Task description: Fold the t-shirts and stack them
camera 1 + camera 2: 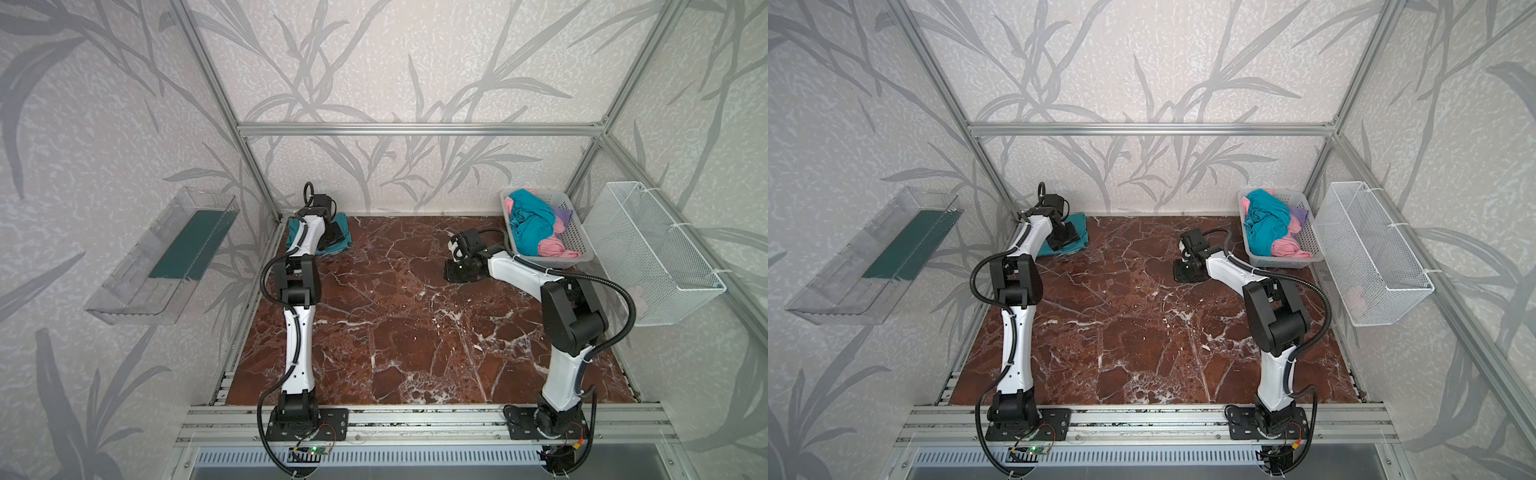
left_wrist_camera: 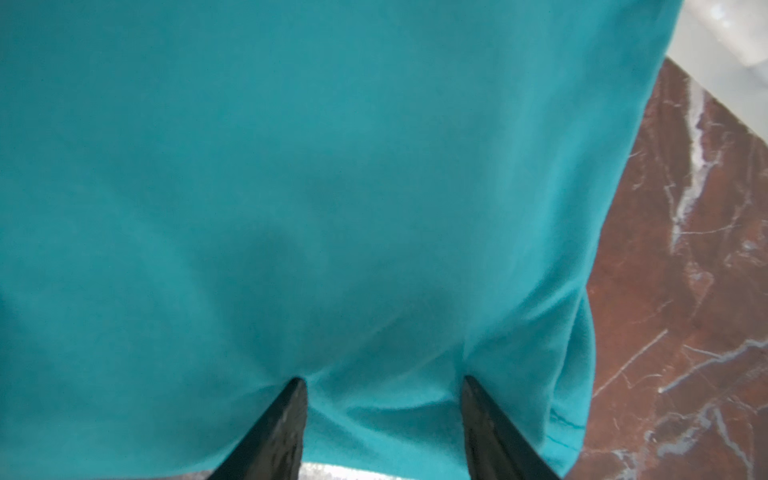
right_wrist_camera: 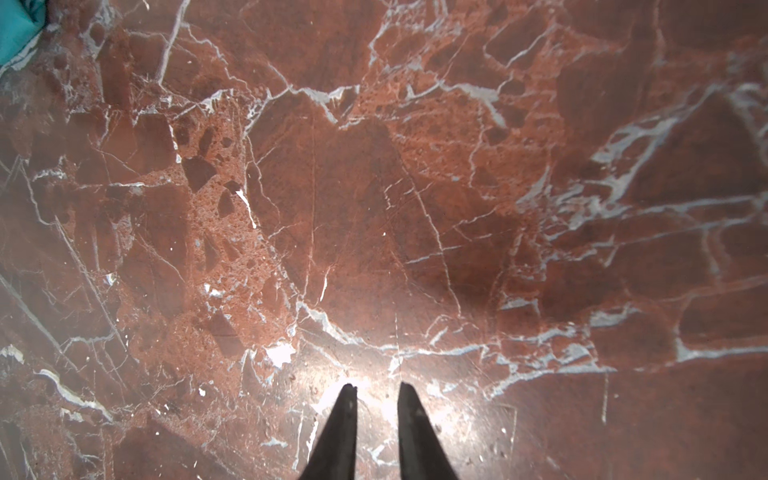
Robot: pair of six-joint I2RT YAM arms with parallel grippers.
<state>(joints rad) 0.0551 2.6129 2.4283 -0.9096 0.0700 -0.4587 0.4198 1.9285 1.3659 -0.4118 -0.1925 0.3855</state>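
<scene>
Wide view first: the table (image 1: 415, 332) is a glossy red-brown marble-patterned slab with white veins, and most of it lies bare between the two arms, so the middle and the near edge are open. Aluminium frame rails (image 1: 415, 415) bound it at the front and sides, and patterned walls close in behind. High on the right wall hangs a white wire-mesh basket (image 1: 648, 249), and on the left wall a clear plastic tray (image 1: 166, 257), both off the table surface. Down in the far right corner sits the grey perforated plastic basket (image 1: 577, 235), tight against the back edge, with a crumpled heap of t-shirts inside: a teal one (image 1: 532, 224) on top, a pink one (image 1: 555, 249) spilling toward the front rim, and a bit of a lilac one (image 1: 563, 214) at the back. Across in the far left corner lies the folded teal t-shirt (image 1: 344, 239), a soft, flat jersey block close to the table's side and back edges. The left tool (image 2: 382, 379) is over it, jaws spread apart, black fingertips dimpling the cloth, not clamped on it. The right tool (image 3: 377, 385) hangs low over bare marble to the left of the grey basket, tapered black fingers parted by only a slim gap, holding nothing.
</scene>
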